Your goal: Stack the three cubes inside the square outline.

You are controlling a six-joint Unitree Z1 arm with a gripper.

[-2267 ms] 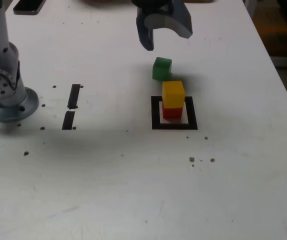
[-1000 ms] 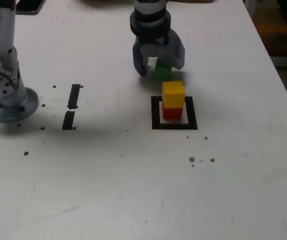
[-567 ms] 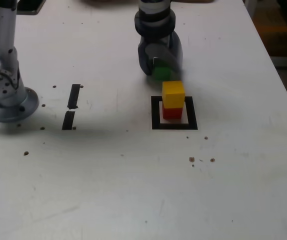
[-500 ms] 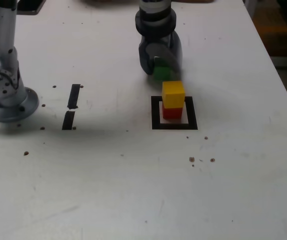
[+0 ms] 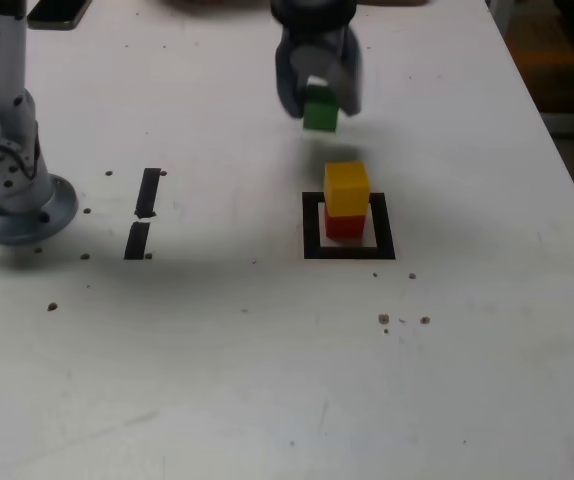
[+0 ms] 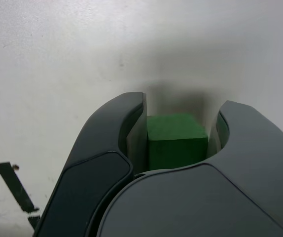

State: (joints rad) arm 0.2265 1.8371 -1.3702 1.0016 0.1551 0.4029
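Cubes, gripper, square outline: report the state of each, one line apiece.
Green cube: gripped, lifted off the table
Gripper: fingers closed on the green cube
Yellow cube: resting on the red cube, ungripped
Red cube: under the yellow cube, inside the outline
Square outline: occupied by the two-cube stack
Table: bears the outline and stack

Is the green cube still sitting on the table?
No, the green cube is held between the jaws, raised off the table.
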